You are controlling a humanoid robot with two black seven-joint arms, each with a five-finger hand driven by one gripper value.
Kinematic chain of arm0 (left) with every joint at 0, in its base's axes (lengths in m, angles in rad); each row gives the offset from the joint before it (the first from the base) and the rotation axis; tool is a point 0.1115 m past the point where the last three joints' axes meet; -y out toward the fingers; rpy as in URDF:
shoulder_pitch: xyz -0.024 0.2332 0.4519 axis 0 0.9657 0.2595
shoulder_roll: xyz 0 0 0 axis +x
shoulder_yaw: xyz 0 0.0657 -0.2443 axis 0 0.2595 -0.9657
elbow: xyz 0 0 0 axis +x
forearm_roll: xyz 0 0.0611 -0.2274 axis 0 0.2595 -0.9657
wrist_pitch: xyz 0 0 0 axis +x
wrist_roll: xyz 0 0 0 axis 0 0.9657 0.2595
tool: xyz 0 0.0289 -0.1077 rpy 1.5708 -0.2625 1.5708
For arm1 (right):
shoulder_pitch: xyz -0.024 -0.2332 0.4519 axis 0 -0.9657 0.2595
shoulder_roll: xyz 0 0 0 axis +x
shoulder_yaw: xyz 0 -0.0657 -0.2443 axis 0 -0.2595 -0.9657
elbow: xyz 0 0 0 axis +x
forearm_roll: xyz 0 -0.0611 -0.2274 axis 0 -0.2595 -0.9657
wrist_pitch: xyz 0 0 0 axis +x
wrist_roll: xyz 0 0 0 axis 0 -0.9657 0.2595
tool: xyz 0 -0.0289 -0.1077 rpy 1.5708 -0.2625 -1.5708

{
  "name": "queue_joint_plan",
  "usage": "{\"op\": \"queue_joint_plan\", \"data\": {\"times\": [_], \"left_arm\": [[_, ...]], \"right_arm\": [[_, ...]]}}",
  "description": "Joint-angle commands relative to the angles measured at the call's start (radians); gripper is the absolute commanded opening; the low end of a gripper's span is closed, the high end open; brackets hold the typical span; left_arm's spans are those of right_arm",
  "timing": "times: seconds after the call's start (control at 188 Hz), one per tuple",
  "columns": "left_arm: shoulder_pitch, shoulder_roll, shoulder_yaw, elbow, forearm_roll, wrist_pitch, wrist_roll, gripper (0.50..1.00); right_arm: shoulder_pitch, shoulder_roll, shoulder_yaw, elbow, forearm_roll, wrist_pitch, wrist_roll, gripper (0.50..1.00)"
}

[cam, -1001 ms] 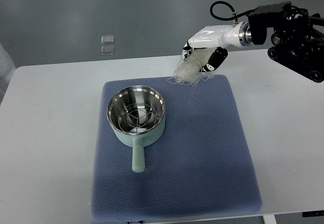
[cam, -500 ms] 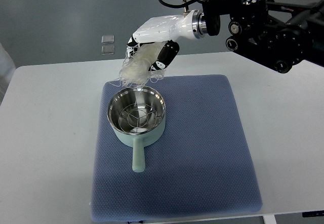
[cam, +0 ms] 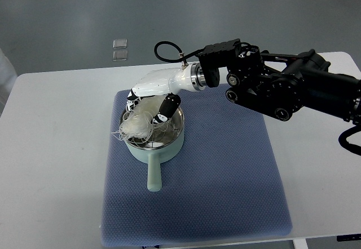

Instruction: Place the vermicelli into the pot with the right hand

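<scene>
A: What is the white right hand (cam: 148,109) doing?

B: Its fingers (cam: 164,109) are curled around a pale, translucent tangle of vermicelli (cam: 135,125), gripping it. The hand sits over the pot's mouth, at the far and left part of the opening.

A: And where exactly is the tangle?

B: It hangs under the palm, at and above the rim of the mint-green saucepan with a shiny steel inside (cam: 169,143). Loose strands spill over the pot's left rim. Whether the bundle touches the wire rack inside the pot I cannot tell; the hand covers that spot.

A: What about the pot itself?

B: Upright, its short green handle (cam: 153,176) pointing toward the camera side. It stands on a blue-grey quilted square mat (cam: 225,187), in the mat's left half.

A: And beyond that?

B: The mat lies on a white table (cam: 51,159). The black right arm (cam: 282,88) reaches in from the right edge, crossing above the mat's far right corner, with a black cable (cam: 166,54) looping over the wrist. On the grey floor past the table lie two small clear square pieces (cam: 119,49).
</scene>
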Motion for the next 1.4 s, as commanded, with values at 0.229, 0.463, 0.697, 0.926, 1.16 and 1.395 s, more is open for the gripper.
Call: {"op": "queue_joint_plan", "data": {"times": [0.229, 0.463, 0.697, 0.926, 1.16, 1.395], "left_arm": [[0.0, 0.0, 0.0, 0.0, 0.0, 0.0, -0.001, 1.0], [0.0, 0.0, 0.0, 0.0, 0.0, 0.0, -0.001, 1.0], [0.0, 0.0, 0.0, 0.0, 0.0, 0.0, 0.001, 1.0], [0.0, 0.0, -0.002, 0.0, 0.0, 0.0, -0.001, 1.0], [0.0, 0.0, -0.002, 0.0, 0.0, 0.0, -0.001, 1.0], [0.0, 0.0, -0.002, 0.0, 0.0, 0.0, -0.001, 1.0]], "right_arm": [[-0.032, 0.013, 0.0, -0.037, 0.001, -0.022, -0.007, 0.836], [-0.027, 0.007, 0.011, -0.036, 0.015, -0.019, -0.007, 0.897], [-0.015, -0.024, 0.103, -0.034, 0.056, -0.009, 0.002, 0.911], [-0.076, -0.06, 0.336, -0.04, 0.28, -0.012, 0.002, 0.913], [-0.308, -0.036, 0.677, -0.089, 0.618, -0.045, 0.0, 0.913], [-0.475, -0.021, 0.796, -0.128, 0.854, -0.131, 0.006, 0.913]]}}
